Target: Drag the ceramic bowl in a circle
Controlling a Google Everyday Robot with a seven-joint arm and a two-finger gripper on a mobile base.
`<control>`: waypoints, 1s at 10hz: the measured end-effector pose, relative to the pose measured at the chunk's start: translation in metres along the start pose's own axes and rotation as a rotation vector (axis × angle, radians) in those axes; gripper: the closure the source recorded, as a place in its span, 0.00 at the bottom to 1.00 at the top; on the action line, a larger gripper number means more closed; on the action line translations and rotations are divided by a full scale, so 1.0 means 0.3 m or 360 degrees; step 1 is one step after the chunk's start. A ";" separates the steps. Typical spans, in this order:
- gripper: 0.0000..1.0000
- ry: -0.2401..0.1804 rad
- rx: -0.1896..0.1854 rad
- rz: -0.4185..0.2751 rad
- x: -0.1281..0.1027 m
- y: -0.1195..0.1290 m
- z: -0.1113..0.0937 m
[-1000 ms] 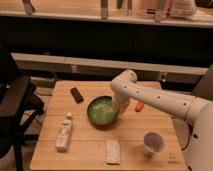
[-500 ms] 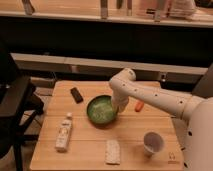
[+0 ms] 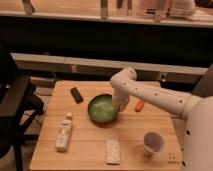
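**Desk:** List the table, left to right.

**Operator:** Item one: a pale bottle (image 3: pixel 64 133) lying near the left edge. Item two: a small dark block (image 3: pixel 76 94) at the far left of the top. Item three: the ceramic bowl (image 3: pixel 103 108), green, upright, about mid-table. Item four: a flat pale packet (image 3: pixel 113 151) at the near edge, in front of the bowl. Item five: the gripper (image 3: pixel 119 106), at the bowl's right rim, reaching down from the white arm (image 3: pixel 150 95). Item six: an orange object (image 3: pixel 139 105) just right of the arm, partly hidden. Item seven: a white cup (image 3: pixel 152 142), near right.

**Desk:** Jaw state?

**Operator:** I cannot tell; the wrist hides them, and I can't confirm a hold on the rim.

**Desk:** How would you run the circle?

**Operator:** My judgement: I'd keep light downward pressure so the bowl slides flat rather than tipping, and I'd move slowly. I'd keep the loop tight over the bare wood (image 3: pixel 90 137) around the bowl; a wide one risks knocking the packet, the block or the orange object.
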 end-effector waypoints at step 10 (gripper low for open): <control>0.96 -0.0032 -0.0044 -0.0050 -0.031 0.011 0.006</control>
